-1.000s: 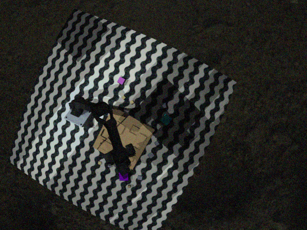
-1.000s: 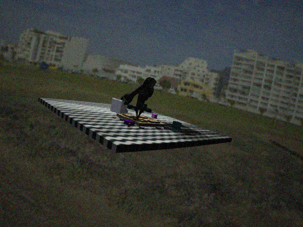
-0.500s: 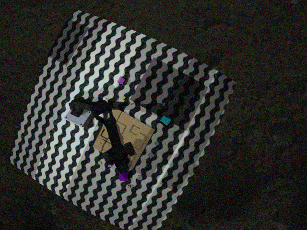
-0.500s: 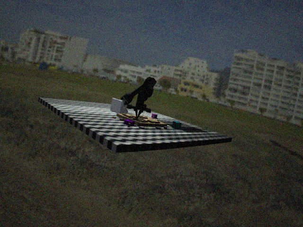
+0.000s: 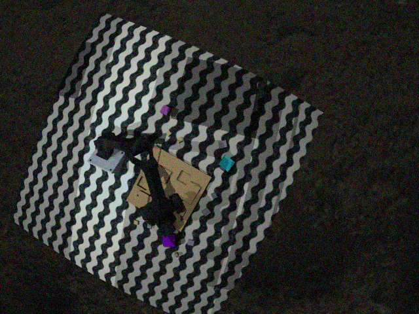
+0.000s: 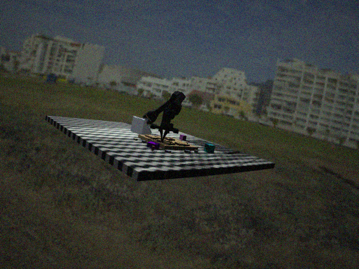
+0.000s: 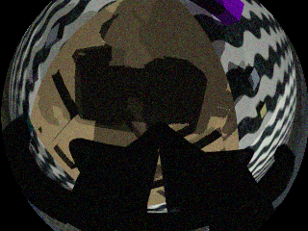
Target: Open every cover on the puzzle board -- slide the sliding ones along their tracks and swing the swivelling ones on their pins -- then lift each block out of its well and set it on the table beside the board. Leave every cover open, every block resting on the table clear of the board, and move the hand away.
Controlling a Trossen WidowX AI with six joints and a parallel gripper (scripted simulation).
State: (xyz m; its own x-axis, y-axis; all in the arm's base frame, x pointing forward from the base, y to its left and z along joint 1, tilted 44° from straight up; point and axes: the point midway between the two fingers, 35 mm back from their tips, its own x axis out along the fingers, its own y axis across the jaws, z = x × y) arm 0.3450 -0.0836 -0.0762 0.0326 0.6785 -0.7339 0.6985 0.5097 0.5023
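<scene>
The tan puzzle board (image 5: 201, 174) (image 6: 189, 147) (image 7: 111, 136) lies under the arm, with dark slots and outlines on its top. Shadow and the arm hide much of it, so I cannot tell how each cover stands. My gripper (image 6: 162, 140) (image 7: 158, 126) is shut and empty, pointing down with its tips at or just above the board top. The arm hides the tips in the top view. A purple block (image 5: 168, 240) (image 6: 152, 144) (image 7: 232, 12), a teal block (image 5: 226, 163) (image 6: 208, 148) and a magenta block (image 5: 165, 110) (image 6: 182, 137) rest on the table off the board.
The wavy-striped table (image 5: 114, 91) (image 6: 162, 168) carries several small grey and tan pieces around the board, among them a grey one (image 5: 190, 242) and a tan one (image 5: 135, 222). The pale arm mount (image 5: 106, 162) (image 6: 139, 125) stands beside the board.
</scene>
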